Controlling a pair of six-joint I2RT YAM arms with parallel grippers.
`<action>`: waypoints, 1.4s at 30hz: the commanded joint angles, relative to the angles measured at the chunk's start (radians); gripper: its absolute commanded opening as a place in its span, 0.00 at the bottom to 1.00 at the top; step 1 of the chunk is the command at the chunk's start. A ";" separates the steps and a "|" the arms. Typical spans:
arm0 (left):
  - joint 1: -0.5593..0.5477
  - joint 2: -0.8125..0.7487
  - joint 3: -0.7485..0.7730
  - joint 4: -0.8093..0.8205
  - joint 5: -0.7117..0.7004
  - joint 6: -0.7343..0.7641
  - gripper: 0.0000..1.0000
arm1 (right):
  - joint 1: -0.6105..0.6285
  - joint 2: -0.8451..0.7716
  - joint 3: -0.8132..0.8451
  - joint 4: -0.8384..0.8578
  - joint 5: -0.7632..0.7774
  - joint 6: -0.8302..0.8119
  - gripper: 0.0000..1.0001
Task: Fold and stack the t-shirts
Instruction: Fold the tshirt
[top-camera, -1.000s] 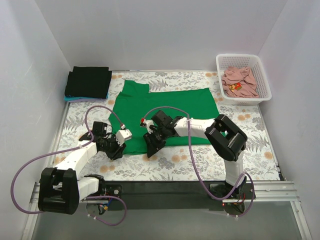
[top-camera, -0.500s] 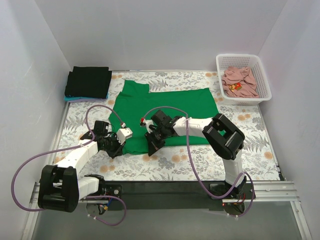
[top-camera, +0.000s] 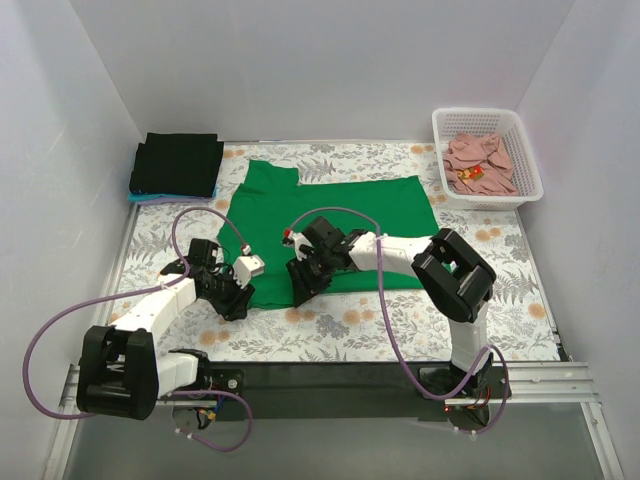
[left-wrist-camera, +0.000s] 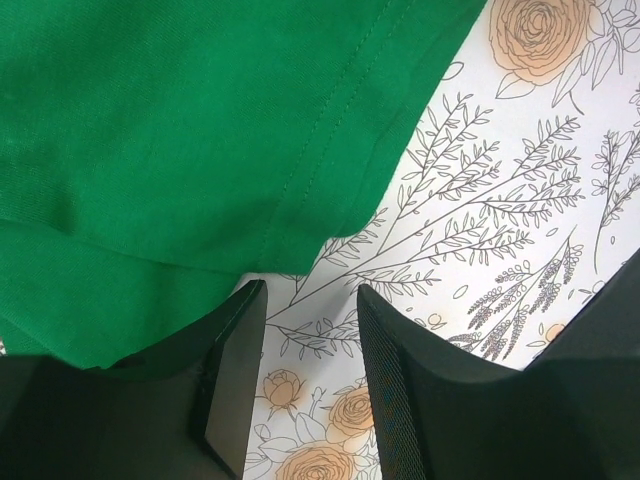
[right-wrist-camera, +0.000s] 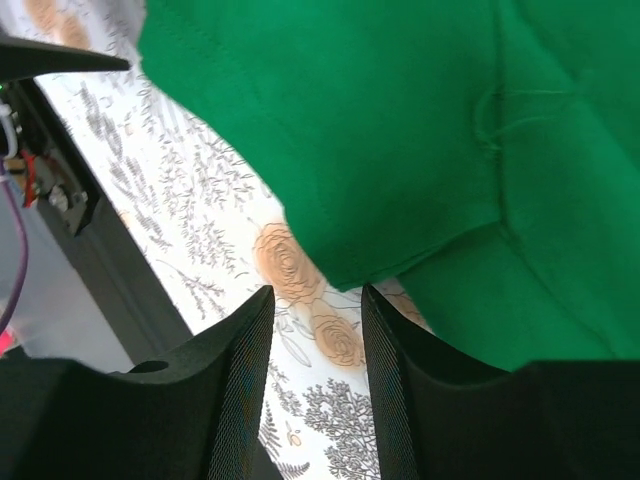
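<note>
A bright green t-shirt (top-camera: 340, 215) lies spread flat on the floral tablecloth. My left gripper (top-camera: 237, 300) hovers at its near left corner and my right gripper (top-camera: 299, 292) at the near hem. In the left wrist view the left gripper (left-wrist-camera: 310, 295) is open, with only tablecloth between its fingers and the green hem (left-wrist-camera: 180, 130) just past the tips. The right gripper (right-wrist-camera: 317, 300) is likewise open, and the green hem (right-wrist-camera: 400, 130) ends just beyond its fingertips. A folded black t-shirt (top-camera: 178, 163) rests on a light blue one (top-camera: 140, 198) at the back left. A dusty pink t-shirt (top-camera: 478, 158) lies crumpled in the basket.
The white lattice basket (top-camera: 437, 125) stands at the back right corner. White walls close in the table on three sides. Purple cables loop over both arms. The dark base rail (top-camera: 330, 375) runs along the near edge.
Both grippers have shifted slightly along the green shirt's near hem. The shirt lies as before.
</note>
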 joint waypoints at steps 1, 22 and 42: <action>-0.005 -0.023 0.005 0.000 -0.006 0.003 0.41 | 0.015 0.016 0.061 -0.035 0.084 0.031 0.48; -0.009 -0.006 -0.044 0.101 -0.055 -0.066 0.49 | 0.050 0.063 0.081 -0.064 0.057 0.044 0.01; -0.097 -0.078 -0.028 0.028 -0.112 -0.115 0.00 | 0.005 0.004 0.082 -0.064 -0.003 0.022 0.01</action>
